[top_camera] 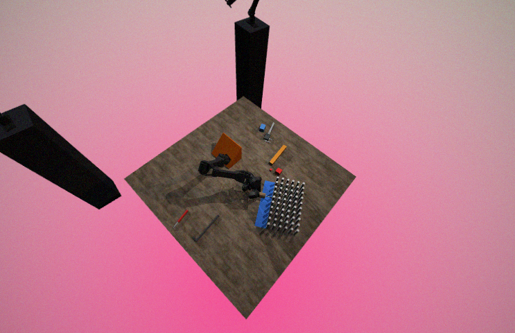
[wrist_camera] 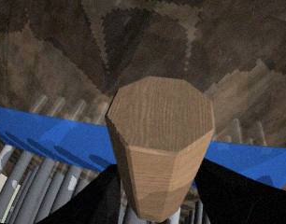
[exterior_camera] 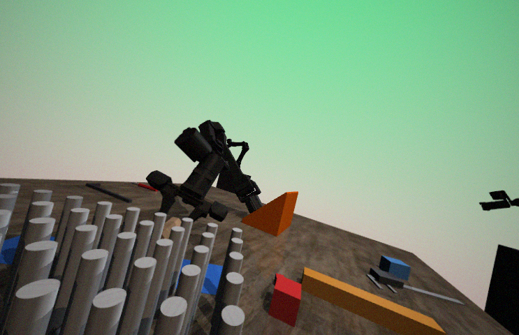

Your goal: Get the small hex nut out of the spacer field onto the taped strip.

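My gripper [top_camera: 260, 194] [exterior_camera: 178, 219] [wrist_camera: 157, 168] is shut on the wooden handle [top_camera: 262, 195] [exterior_camera: 171, 228] [wrist_camera: 161, 117] of a tool. It is at the blue taped strip [top_camera: 263, 214] [exterior_camera: 213, 277] [wrist_camera: 45, 132], on the side away from the spacers. A thin shaft runs from the handle across the strip to the field's front edge in the top view; its far end cannot be made out. The pale metal spacers [top_camera: 303, 183] [exterior_camera: 191, 271] [wrist_camera: 22, 168] stand upright in rows behind the strip. The hex nut cannot be made out in any view.
A red block [top_camera: 278, 171] [exterior_camera: 285, 300] and an orange bar [top_camera: 278, 155] [exterior_camera: 367, 300] lie beside the field. A grey rake [top_camera: 267, 136] [exterior_camera: 386, 277], blue block [top_camera: 262, 127] [exterior_camera: 394, 267], orange wedge [top_camera: 231, 152] [exterior_camera: 281, 217], dark rod [top_camera: 206, 227] [exterior_camera: 110, 193] and red-handled tool [top_camera: 181, 217] [exterior_camera: 148, 187] lie farther off.
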You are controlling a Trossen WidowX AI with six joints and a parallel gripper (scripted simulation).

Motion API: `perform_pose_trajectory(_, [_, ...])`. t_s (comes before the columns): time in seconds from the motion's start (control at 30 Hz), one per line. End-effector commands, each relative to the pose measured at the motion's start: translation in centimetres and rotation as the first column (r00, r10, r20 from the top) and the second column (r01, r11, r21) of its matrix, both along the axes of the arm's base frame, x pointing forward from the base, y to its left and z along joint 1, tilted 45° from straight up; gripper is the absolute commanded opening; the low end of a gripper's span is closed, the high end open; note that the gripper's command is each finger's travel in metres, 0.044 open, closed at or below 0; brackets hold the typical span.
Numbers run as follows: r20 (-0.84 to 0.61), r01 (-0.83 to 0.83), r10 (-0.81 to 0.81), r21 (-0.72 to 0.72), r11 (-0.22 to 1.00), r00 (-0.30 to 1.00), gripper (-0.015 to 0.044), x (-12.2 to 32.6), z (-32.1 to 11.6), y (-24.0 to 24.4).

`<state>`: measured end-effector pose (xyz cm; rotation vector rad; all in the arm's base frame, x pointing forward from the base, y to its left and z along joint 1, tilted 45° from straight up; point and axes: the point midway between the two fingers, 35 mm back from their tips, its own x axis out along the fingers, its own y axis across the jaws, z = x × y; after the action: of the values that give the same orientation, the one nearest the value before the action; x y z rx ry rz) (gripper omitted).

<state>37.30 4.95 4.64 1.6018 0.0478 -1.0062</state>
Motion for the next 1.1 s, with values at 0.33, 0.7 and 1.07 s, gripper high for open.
perform_pose_trajectory(0.33, [0.017, 0.000, -0.001, 0.009, 1.000, 1.000, 0.0000, 1.0, -0.1, 0.8])
perform_pose_trajectory(0.7, [0.018, 0.000, -0.001, 0.009, 1.000, 1.000, 0.0000, 1.1, -0.2, 0.7])
perform_pose_trajectory(1.07, [0.013, -0.003, 0.003, 0.008, 1.000, 1.000, 0.0000, 1.1, -1.0, 0.1])
